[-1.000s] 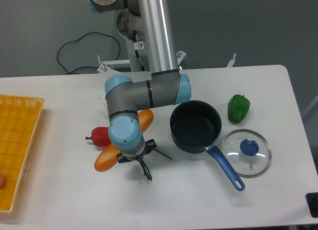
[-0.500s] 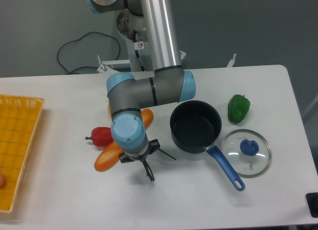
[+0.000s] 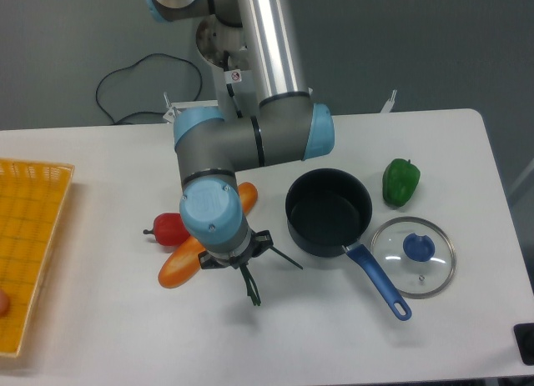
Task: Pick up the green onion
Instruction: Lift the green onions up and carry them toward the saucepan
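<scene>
The green onion [image 3: 251,288] shows as thin dark green stalks sticking out from under my wrist, one pointing down toward the table's front, one [image 3: 286,258] pointing right toward the pan. Its pale end is hidden under the arm. My gripper [image 3: 238,264] points down and is mostly hidden by the blue wrist; it looks shut on the stalks, just right of the orange carrot [image 3: 179,264].
A red pepper [image 3: 170,228] lies left of the carrot. A black pan with a blue handle [image 3: 329,212] sits to the right, with a glass lid [image 3: 413,256] and a green bell pepper [image 3: 400,182] beyond it. A yellow basket [image 3: 33,236] is at the left edge.
The wrist and gripper have risen and shifted slightly right, and the green stalks have moved along with them.
</scene>
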You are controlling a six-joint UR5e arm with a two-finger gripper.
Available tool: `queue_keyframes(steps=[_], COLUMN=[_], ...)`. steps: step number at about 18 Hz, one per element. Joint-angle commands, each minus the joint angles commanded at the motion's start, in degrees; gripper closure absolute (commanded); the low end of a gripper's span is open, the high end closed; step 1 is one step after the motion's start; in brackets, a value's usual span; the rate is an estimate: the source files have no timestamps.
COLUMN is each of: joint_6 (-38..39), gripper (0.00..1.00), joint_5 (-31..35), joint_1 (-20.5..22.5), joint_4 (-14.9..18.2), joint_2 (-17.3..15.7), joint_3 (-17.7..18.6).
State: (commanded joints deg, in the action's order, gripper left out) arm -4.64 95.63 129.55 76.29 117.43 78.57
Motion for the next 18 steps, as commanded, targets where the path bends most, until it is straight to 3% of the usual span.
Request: queue_keyframes(steps=[11,18], joint_6=[-24.08,-32.45], gripper=[1.0,1.0], joint_5=[0.09,-0.09], joint_1=[5.88,9.14], joint_4=[0.17,-0.35], joint_2=[-4.83,-4.84], joint_3=[-0.18,-0.26])
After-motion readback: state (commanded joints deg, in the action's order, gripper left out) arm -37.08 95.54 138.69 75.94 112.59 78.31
